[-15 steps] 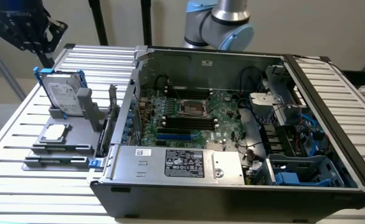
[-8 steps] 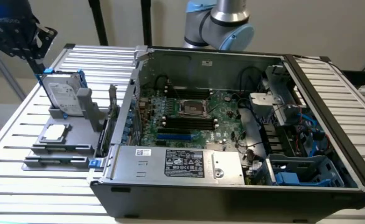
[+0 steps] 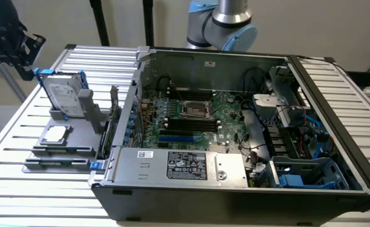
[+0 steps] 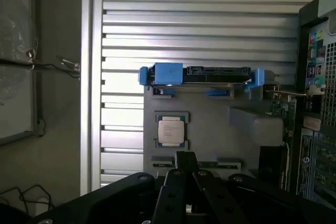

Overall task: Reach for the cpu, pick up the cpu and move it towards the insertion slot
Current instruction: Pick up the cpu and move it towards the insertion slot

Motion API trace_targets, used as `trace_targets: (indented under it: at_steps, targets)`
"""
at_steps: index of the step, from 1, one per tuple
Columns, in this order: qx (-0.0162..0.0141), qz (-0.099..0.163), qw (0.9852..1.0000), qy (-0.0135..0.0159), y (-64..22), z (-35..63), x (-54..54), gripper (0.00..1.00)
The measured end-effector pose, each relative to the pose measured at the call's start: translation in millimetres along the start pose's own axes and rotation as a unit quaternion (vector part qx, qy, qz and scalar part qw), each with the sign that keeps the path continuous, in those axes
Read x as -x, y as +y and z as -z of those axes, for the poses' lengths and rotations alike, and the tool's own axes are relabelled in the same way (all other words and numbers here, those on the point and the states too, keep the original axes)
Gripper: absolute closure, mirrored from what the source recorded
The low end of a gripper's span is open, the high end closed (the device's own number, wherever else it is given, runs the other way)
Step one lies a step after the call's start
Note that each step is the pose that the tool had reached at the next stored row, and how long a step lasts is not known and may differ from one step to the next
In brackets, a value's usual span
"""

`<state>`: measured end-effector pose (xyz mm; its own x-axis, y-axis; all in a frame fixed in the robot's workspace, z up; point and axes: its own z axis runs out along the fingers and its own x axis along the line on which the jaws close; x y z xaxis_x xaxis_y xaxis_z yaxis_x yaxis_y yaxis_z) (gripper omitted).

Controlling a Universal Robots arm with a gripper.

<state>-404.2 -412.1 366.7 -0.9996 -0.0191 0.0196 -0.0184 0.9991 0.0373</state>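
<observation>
Table (image 3: 8,142) of metal slats carries one open computer case (image 3: 235,198), which takes up the centre and right of the exterior frame. One Universal Robots arm (image 3: 226,21) shows at top centre behind it. At the frame's left, just beside the case, sits one grey fixture (image 3: 81,142). It bears one hard drive (image 3: 63,97), stood on edge in its blue frame at upper left, and one cpu (image 3: 57,134), lying flat with its silver face up in a pocket below the drive. One insertion slot (image 3: 196,109), a silver-framed square with a dark centre, lies on the motherboard (image 3: 226,118) inside the case, well apart from the chip and to its right.

The wrist view finds the claw (image 4: 185,160) drawn narrow and holding nothing, poised over the fixture (image 4: 220,129). The cpu (image 4: 170,130) lies just ahead of its tip, between the claw and the hard drive (image 4: 210,72), untouched. Being square, the chip has no long axis, and its edges run parallel to the drive. The work stands at the reach, with the pick-up not yet done.
</observation>
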Motion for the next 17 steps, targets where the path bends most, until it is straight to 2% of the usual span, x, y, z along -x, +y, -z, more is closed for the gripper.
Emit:
trace_targets:
  at_steps: [3,7,9,17]
  targets:
    - [-0.0011,0.0,1.0,0.0017,-1.9,-2.4,-7.1,0.89]
    - [-0.0041,0.0,1.0,0.0017,-2.2,-6.7,-15.5,0.89]
    - [-0.0052,0.0,1.0,0.0014,-2.3,-8.9,-16.3,0.89]
    - [-0.0054,0.002,1.0,-0.0012,-2.4,-12.2,-16.2,0.88]
